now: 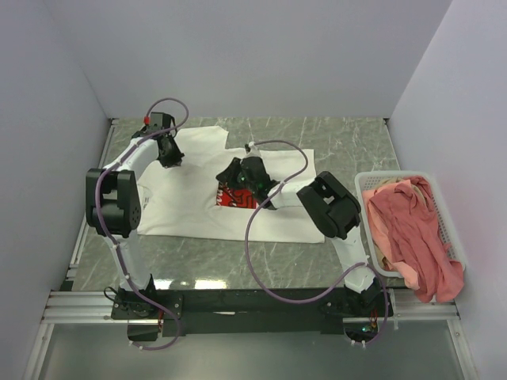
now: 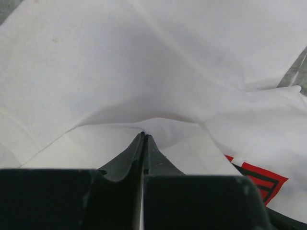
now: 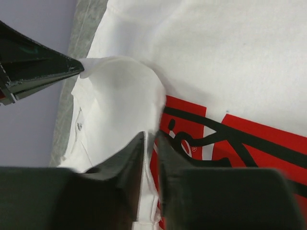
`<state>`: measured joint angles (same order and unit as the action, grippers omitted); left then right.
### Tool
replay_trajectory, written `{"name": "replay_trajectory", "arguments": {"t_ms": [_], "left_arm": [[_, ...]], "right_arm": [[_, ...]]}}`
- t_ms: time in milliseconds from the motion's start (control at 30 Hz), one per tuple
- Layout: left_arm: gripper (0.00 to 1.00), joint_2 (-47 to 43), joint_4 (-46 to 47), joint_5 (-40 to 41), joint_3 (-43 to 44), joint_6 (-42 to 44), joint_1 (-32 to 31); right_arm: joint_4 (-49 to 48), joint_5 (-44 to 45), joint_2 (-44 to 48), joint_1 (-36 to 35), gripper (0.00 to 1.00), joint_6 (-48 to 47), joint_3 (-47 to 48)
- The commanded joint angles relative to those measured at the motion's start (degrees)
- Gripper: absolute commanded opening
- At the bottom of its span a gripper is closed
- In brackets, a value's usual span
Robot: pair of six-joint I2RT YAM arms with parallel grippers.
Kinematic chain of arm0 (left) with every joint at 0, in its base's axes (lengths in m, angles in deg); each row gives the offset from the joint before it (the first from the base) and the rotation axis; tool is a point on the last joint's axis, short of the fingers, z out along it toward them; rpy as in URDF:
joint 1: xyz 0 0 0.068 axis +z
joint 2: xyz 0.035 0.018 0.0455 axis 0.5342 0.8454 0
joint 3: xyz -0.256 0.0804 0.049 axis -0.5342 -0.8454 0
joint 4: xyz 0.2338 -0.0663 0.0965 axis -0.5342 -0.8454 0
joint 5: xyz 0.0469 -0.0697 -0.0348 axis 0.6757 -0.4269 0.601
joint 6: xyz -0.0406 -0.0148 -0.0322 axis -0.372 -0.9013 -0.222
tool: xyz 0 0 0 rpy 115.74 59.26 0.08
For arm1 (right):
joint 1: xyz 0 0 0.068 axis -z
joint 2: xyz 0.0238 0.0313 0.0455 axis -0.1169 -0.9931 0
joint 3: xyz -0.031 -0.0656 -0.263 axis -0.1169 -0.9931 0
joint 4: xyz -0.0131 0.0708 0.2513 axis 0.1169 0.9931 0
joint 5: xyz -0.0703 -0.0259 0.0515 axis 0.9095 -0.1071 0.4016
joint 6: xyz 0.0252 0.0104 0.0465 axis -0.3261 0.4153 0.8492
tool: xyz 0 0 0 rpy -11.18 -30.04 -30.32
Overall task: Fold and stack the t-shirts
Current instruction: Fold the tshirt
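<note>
Early going — no shirt is folded through or stacked yet. The white t-shirt (image 1: 190, 214) lies spread under both grippers, mostly flat, with one flap turned over beside its red print (image 3: 249, 139). The left gripper (image 2: 144, 135) is clenched on a raised pucker of it. The right gripper (image 3: 152, 139) has its fingers slightly parted, with the flap's edge loose between them. A salmon-pink t-shirt (image 1: 416, 229) and a cream t-shirt (image 1: 377, 236) lie heaped in the basket (image 1: 360, 180) — well off to the right of the right fingers.
</note>
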<state>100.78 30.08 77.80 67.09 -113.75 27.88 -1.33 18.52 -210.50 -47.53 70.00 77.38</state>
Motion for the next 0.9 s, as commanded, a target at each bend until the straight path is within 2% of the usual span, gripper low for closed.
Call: {"name": "replay_trajectory", "arguments": {"t_ms": [0, 33, 67, 133, 200, 400, 433, 600, 800, 867], "left_arm": [[0.08, 0.1, 1.9, -0.7, 2.0, 0.6, 0.6], [0.17, 0.0, 1.8, -0.3, 1.9, 0.4, 0.9], [0.24, -0.3, 1.8, 1.1, 1.6, -0.1, 1.1], [0.42, -1.4, 2.2, 1.8, 0.6, -0.7, 2.3], [0.48, -2.7, 2.4, 2.0, -0.2, -2.4, 3.4], [0.52, -7.0, 5.8, 3.0, -5.0, -7.7, 4.2], [0.52, -6.9, 6.5, 2.1, -5.0, -8.5, 6.0], [0.49, -5.1, 7.8, -1.7, -4.7, -11.5, 6.3], [0.51, -15.0, 13.6, -3.4, -18.7, -15.4, 6.3], [0.52, -17.7, 14.6, -3.5, -24.6, -17.3, 6.2]], "right_arm": [[-1.9, 3.1, 3.6, 0.6, 0.30, 0.4, -1.7], [-1.1, 3.4, 4.0, 0.6, 0.36, 0.0, -1.8], [-0.2, 4.7, 4.5, 0.5, 0.51, -0.2, -1.8], [3.6, 5.4, 6.6, 0.7, 0.59, -0.9, -2.0], [7.0, 7.6, 10.1, 0.6, 0.65, -2.2, -2.9], [23.6, 11.7, 22.3, 0.6, 0.68, -1.0, -10.3], [25.3, 12.5, 23.6, 0.6, 0.68, -1.0, -11.3], [32.4, 13.3, 31.5, 0.7, 0.68, -0.5, -21.0], [33.5, 14.6, 40.5, 0.6, 0.68, 3.1, -33.3], [36.5, 15.9, 42.3, 0.7, 0.68, 3.8, -35.8]]}}
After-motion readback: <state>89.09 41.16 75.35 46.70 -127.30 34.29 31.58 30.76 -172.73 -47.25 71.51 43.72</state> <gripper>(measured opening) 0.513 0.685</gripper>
